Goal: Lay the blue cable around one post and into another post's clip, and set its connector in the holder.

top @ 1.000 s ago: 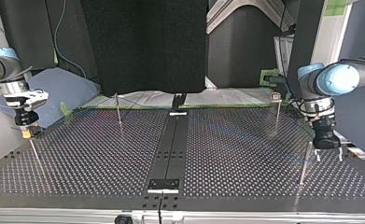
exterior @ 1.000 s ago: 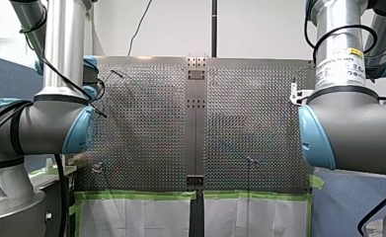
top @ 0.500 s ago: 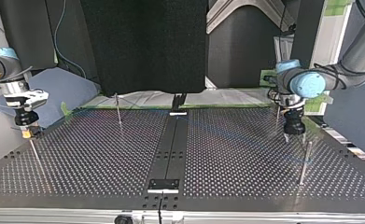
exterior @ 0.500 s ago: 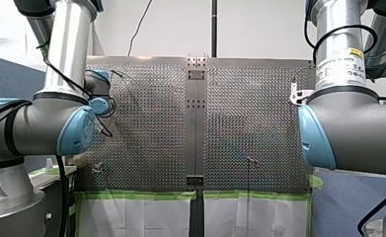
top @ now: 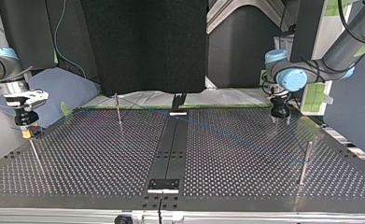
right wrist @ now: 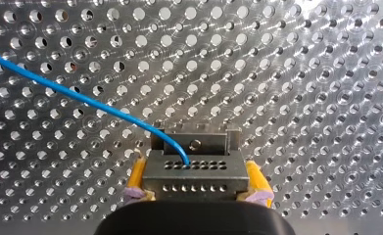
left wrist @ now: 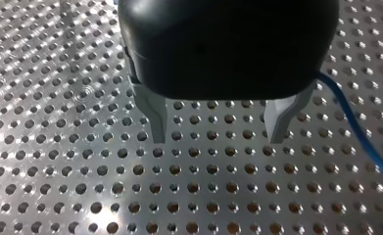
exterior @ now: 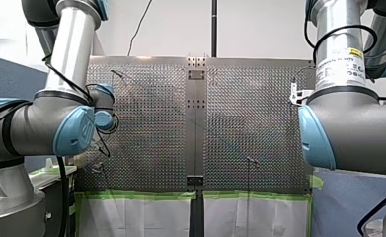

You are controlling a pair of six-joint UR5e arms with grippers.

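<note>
Meanwhile, over the perforated surface point(top: 101, 158), the left fingers point(left wrist: 155, 117), spread wide and empty, have been drawn back from the post point(top: 304, 161) at the top view's right; the connector point(right wrist: 194, 171) is held between the right fingers point(right wrist: 136, 178), the blue cable point(right wrist: 81, 98) trailing from it, and routing is judged well under way.

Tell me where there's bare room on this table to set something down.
Bare plate lies along the top view's near edge: between the centre strip and the near right post, and between the strip and the post by my right claw. Crowded: the far right corner, where my left claw hovers open beside the blue cable.
</note>
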